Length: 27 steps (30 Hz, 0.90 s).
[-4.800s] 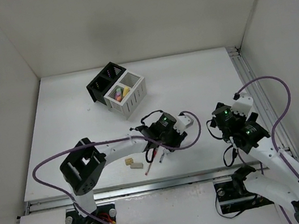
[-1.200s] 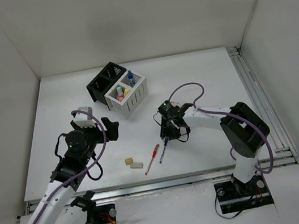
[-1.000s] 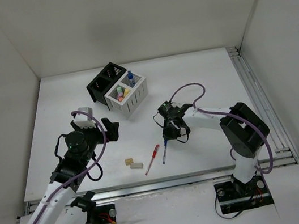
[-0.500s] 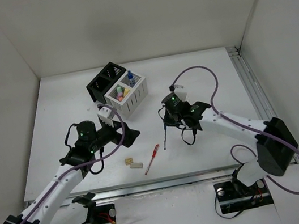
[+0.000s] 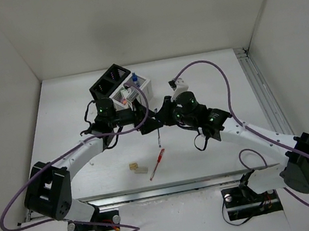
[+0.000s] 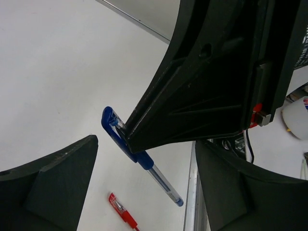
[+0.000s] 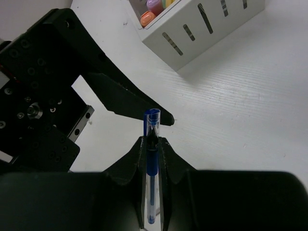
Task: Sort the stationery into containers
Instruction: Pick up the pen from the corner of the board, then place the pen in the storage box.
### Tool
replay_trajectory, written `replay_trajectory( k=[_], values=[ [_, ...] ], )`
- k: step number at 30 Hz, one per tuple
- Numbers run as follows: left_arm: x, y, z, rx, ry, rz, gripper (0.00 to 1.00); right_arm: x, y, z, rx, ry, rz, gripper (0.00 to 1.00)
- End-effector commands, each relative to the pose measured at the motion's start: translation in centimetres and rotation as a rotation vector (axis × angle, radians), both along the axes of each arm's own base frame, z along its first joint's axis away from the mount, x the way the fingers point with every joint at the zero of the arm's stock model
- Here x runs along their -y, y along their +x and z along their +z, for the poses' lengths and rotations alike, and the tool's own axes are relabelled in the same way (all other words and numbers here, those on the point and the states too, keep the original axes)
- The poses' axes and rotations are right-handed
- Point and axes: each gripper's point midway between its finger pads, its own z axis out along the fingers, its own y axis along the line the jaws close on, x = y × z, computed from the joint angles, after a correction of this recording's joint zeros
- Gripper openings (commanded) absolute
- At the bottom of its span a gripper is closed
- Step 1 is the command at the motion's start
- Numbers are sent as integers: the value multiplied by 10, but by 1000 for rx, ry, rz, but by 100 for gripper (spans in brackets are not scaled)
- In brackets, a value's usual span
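My right gripper is shut on a thin blue pen, held off the table with its capped end sticking out past the fingertips. My left gripper stands open with that blue pen between its two fingers, not touching them. In the top view both grippers meet just in front of the white container, left gripper against right gripper. A red pen and two beige erasers lie on the table nearer the bases. The black container stands behind the white one.
Coloured markers fill one compartment of the white container; a blue-capped bottle stands in the other. The left arm crosses over part of that box. White walls enclose the table on three sides, and a metal rail runs along the right.
The right gripper lifted the blue pen off the table and carried it toward the white container. The left arm swung in from the left until its open fingers bracket the pen.
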Motion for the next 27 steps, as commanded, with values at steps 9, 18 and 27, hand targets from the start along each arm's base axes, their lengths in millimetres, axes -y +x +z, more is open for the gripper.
replay_trajectory(
  k=[9,18,27],
  values=[
    [21,2,33,110,-48,-78,57,-1,5,53,168,118,-16,0],
    [19,4,42,144,-34,-30,0,-4,4,54,174,111,-1,7],
    [-37,78,77,274,4,250,0,51,24,78,261,-7,-255,84]
  ],
)
